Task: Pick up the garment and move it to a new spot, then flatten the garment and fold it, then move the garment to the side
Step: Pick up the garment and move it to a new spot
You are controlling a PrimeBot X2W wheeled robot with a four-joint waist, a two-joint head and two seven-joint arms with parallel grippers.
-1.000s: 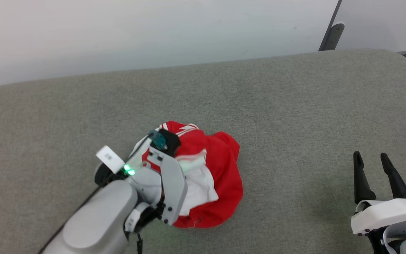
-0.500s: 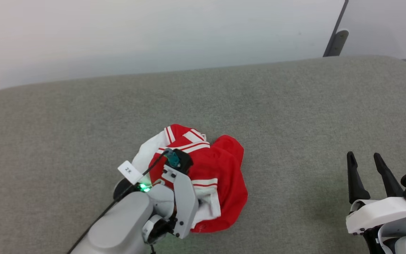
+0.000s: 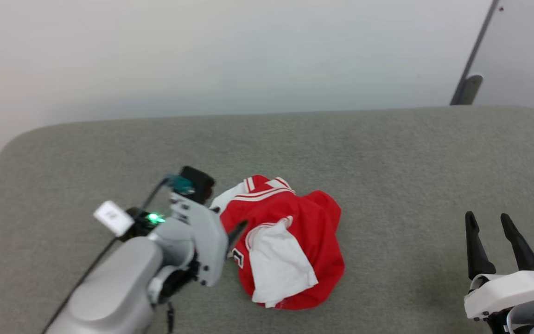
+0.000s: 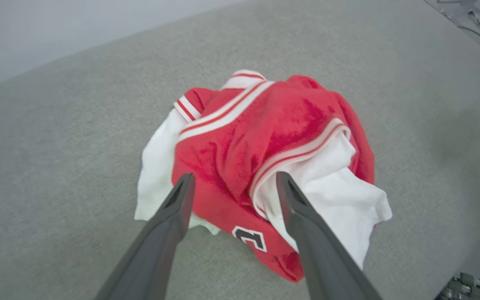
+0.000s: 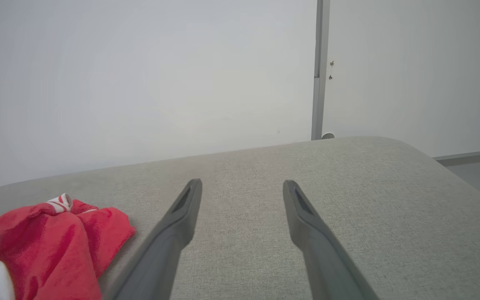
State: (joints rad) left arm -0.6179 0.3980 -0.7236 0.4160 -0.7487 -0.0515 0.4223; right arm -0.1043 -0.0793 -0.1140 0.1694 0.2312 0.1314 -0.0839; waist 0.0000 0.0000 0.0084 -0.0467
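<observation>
Nearest to me on the right, my right gripper (image 3: 486,216) sits low at the near right corner on its white wrist housing. Its two dark fingers point away from me, spread well apart with nothing between them, and hover over bare grey fabric well clear of the shirt. On the near left, my left forearm rises pale and grey from the bottom corner, with a green light (image 3: 155,217) lit at the wrist and a small white tag (image 3: 113,217) beside it. The wrist is bent so that the left gripper (image 4: 235,177) aims rightward and down at the garment (image 3: 295,241). Its jaws stand fully open with no cloth pinched. The tips frame the near-left part of the heap, one over the red body and one by the white sleeve, and I cannot tell whether they touch it. The garment lies crumpled in a mound at the middle of the grey cushioned surface (image 3: 387,162). A white sleeve is flopped on top, striped trim shows at the far side, and a fragment of black lettering (image 4: 250,238) sits at the near edge. Beyond the rounded far edge of the cushion stands a plain pale wall (image 3: 248,55).
</observation>
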